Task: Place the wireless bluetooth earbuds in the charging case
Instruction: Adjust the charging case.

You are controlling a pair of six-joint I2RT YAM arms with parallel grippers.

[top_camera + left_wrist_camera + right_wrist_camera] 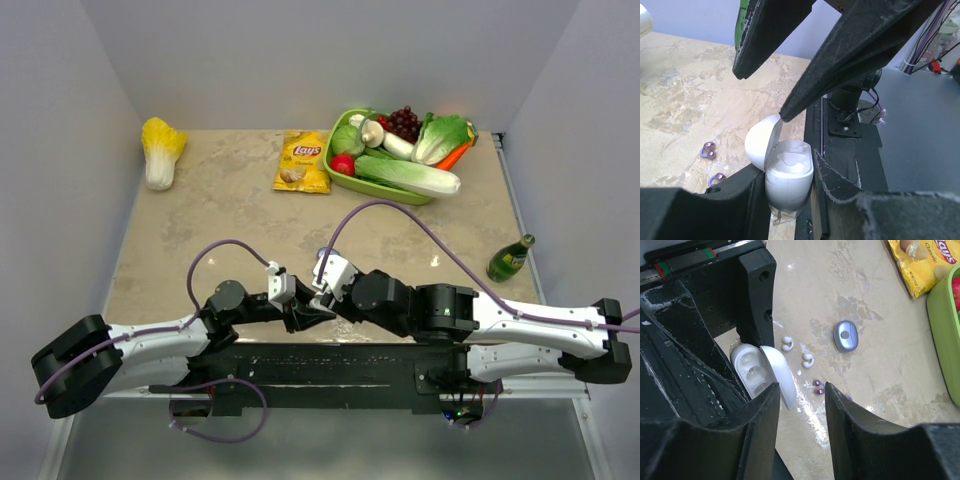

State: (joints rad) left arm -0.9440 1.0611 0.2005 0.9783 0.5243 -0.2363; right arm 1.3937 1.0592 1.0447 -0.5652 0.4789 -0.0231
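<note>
Stretching under everything, the marbled table [200, 210] carries a green basket [939, 330] of vegetables at its far side. A yellow chips bag [303, 162] lies just beside the basket, and a green bottle [509, 260] stands toward the right edge. The two arms meet over the near edge.

The left gripper [788, 172] is clamped on the white charging case [754, 371], one finger against each side of its body. The case's lid [760, 145] is swung open and both wells show.

The right gripper [801, 390] hangs spread, grasping nothing. In the left wrist view one of its fingertips [785, 114] touches the lid's upper edge.

A closed bluish-grey case [845, 336] lies on the table. Between it and the held case lie two white earbuds [786, 343], apart from each other. Small purple earbuds [818, 387] lie close together nearer the right gripper.
</note>
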